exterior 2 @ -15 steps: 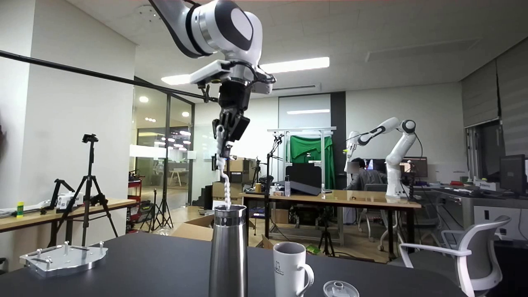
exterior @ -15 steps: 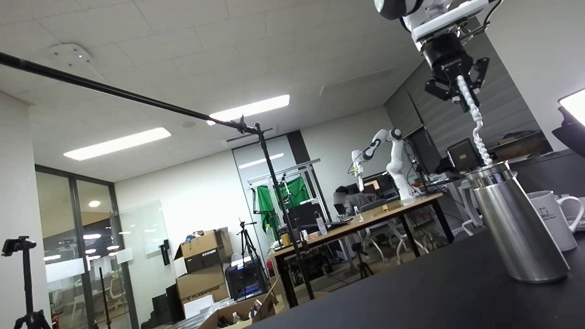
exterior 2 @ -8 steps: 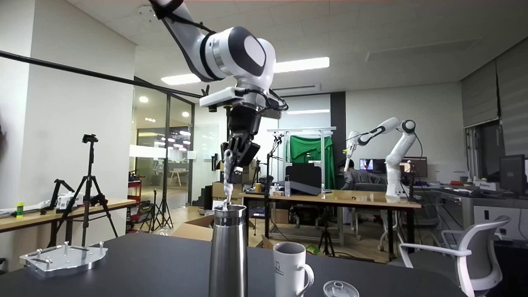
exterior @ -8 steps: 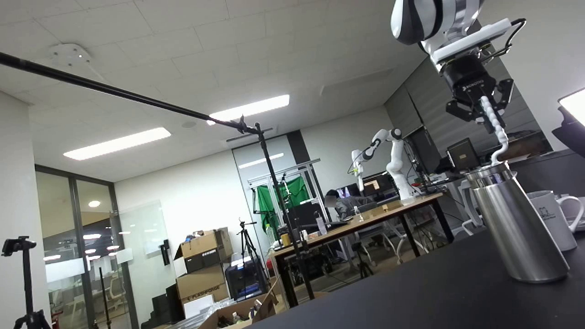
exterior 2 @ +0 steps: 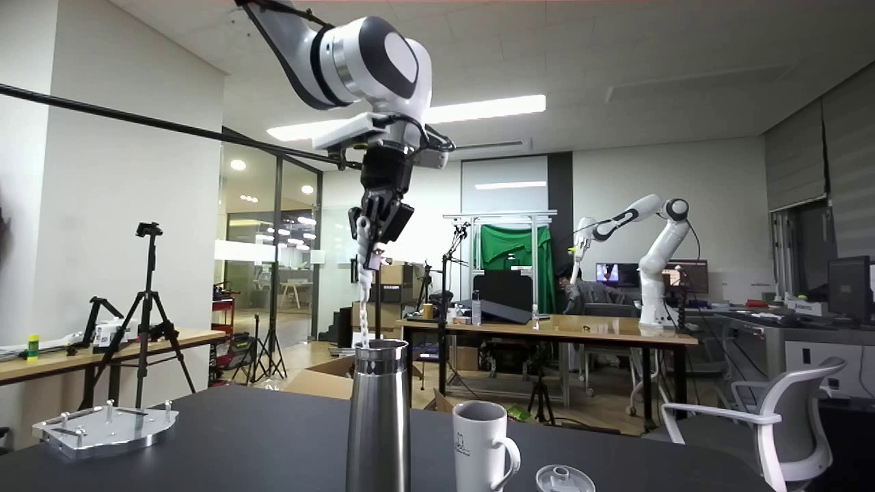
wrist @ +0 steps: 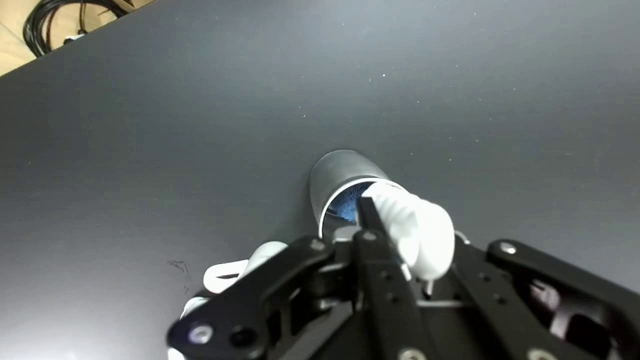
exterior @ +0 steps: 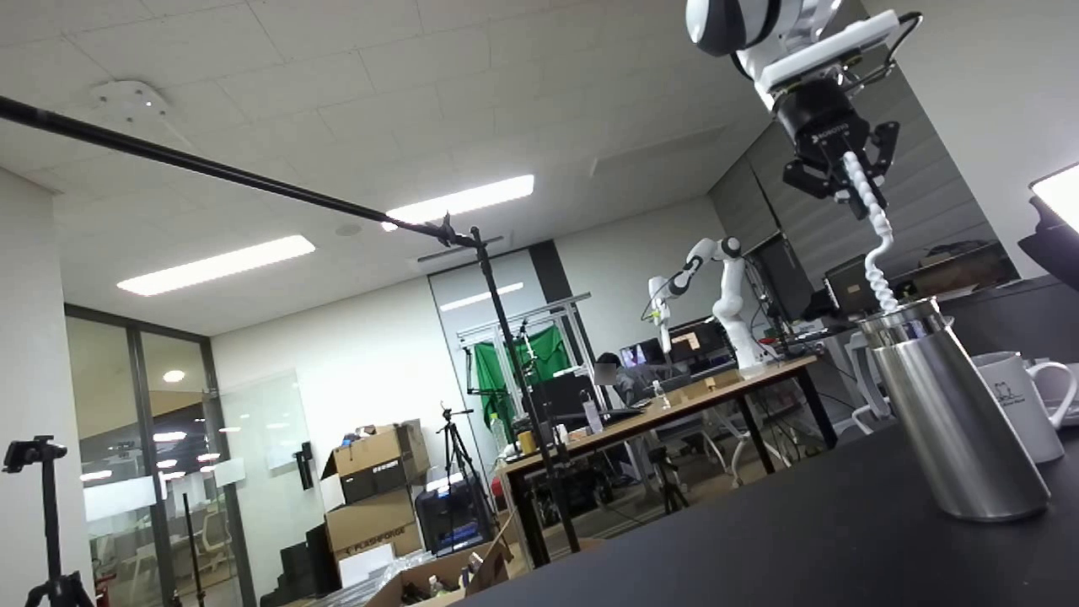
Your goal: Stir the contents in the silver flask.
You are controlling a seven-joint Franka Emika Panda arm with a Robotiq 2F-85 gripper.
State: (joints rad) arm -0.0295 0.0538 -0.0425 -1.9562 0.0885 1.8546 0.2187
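Where one black desk (exterior 2: 260, 444) spans the foreground, the articles number as follows. One claw (exterior 2: 372, 258), black, clamped on one twisted white stick (exterior: 882, 239). One silver flask (exterior: 969, 430), brushed steel, plain-rimmed, upright on the desk; it stands below the claw and apart from it, and the stick spans the two, its lower end inside the mouth and hidden by the rim. In the wrist view, one patch of blue (wrist: 348, 201) shows inside the flask. One white mug (exterior 2: 480, 444), single-handled, dark print on the side, upright near the flask, with a gap between. One clear lid (exterior 2: 564, 480), round, flat on the desk just beside the mug. One pegged plate (exterior 2: 109, 432), likewise on the desk, well apart from the flask. One white robot arm (exterior 2: 372, 65) carries the claw; one background arm (exterior 2: 657, 263) stands well behind the desk. One green cloth (exterior 2: 499, 240) hangs in the background of both exterior views.
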